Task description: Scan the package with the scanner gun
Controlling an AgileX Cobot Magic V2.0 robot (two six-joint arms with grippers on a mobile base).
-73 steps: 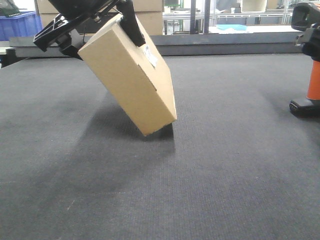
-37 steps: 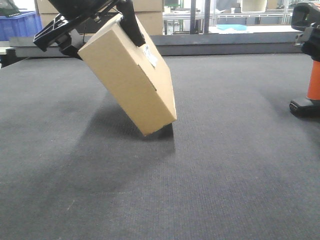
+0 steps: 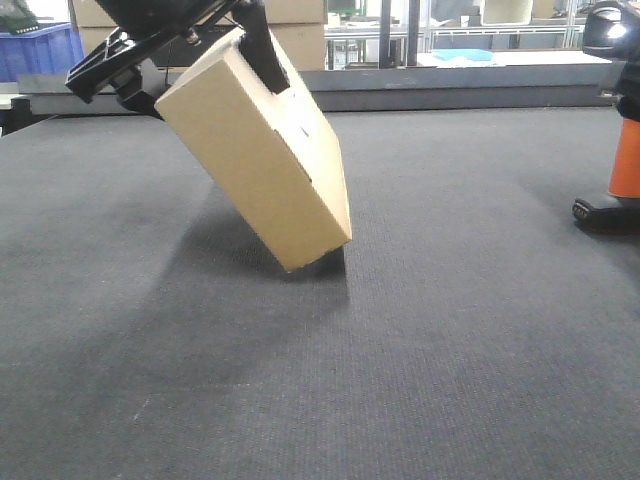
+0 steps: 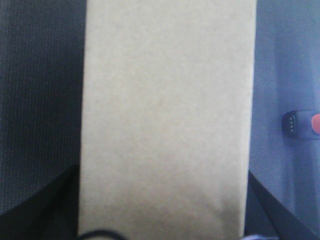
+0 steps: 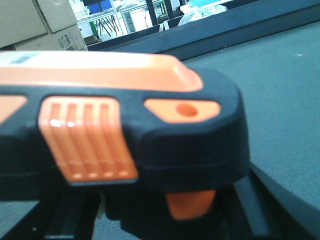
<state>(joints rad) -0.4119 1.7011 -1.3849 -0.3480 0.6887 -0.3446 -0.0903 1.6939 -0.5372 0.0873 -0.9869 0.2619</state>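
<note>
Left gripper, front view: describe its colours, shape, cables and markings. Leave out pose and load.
The left gripper is all matte black, no markings visible. Its fingers are flat, tapering bars; a slotted plate juts from its body. The left wrist view shows a thin black cable looping at its bottom edge.

Our front camera sits low, facing across the dark grey woven mat (image 3: 420,360). Our left wrist camera hugs the flat tan cardboard box (image 4: 165,120); both catch the orange-and-black scanner gun (image 4: 300,125), which fills our right wrist view.
</note>
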